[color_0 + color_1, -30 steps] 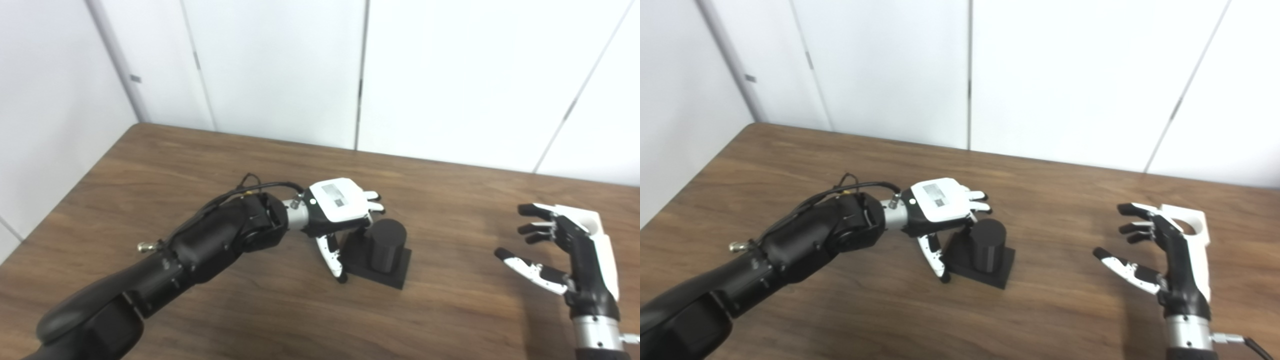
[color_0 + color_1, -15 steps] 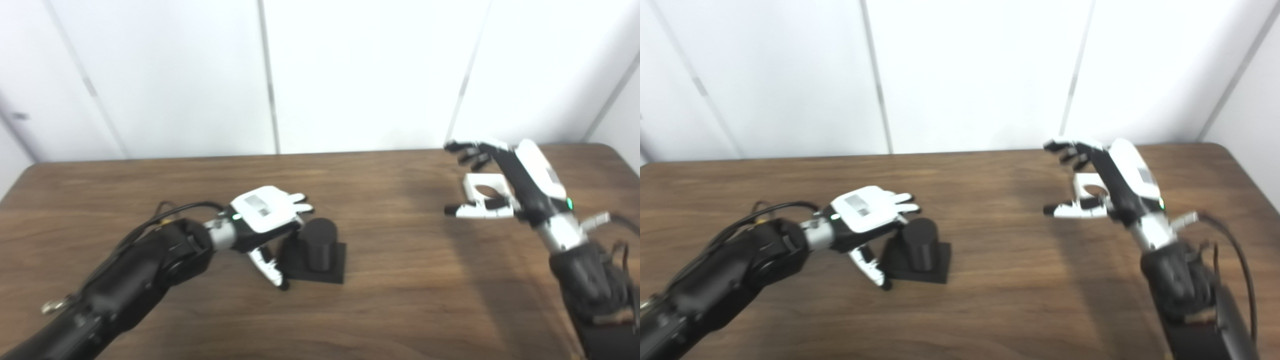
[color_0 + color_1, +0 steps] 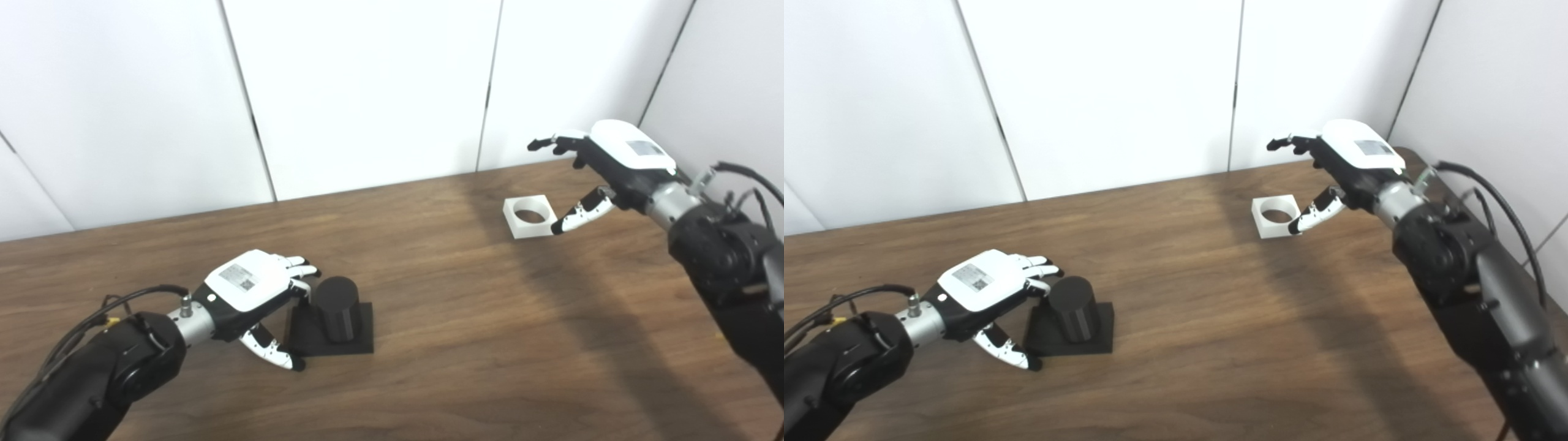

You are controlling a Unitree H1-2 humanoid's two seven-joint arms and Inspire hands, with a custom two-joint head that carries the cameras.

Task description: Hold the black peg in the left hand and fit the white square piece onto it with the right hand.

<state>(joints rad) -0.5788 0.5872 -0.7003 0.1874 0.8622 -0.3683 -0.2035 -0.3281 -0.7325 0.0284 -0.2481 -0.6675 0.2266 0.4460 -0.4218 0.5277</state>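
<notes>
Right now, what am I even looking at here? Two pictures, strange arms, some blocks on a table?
Both pictures come from two cameras side by side on a humanoid robot's head, so they show one scene from slightly different spots. The black arms entering from below are the robot's own, each ending in a fingered hand. On the wooden table stands a black peg, a short cylinder on a square base. The left hand is beside it, fingers spread around it but not visibly gripping. Farther back lies a white square piece with a round hole. The right hand hovers open by it, thumb near its edge. Nothing is held yet.
</notes>
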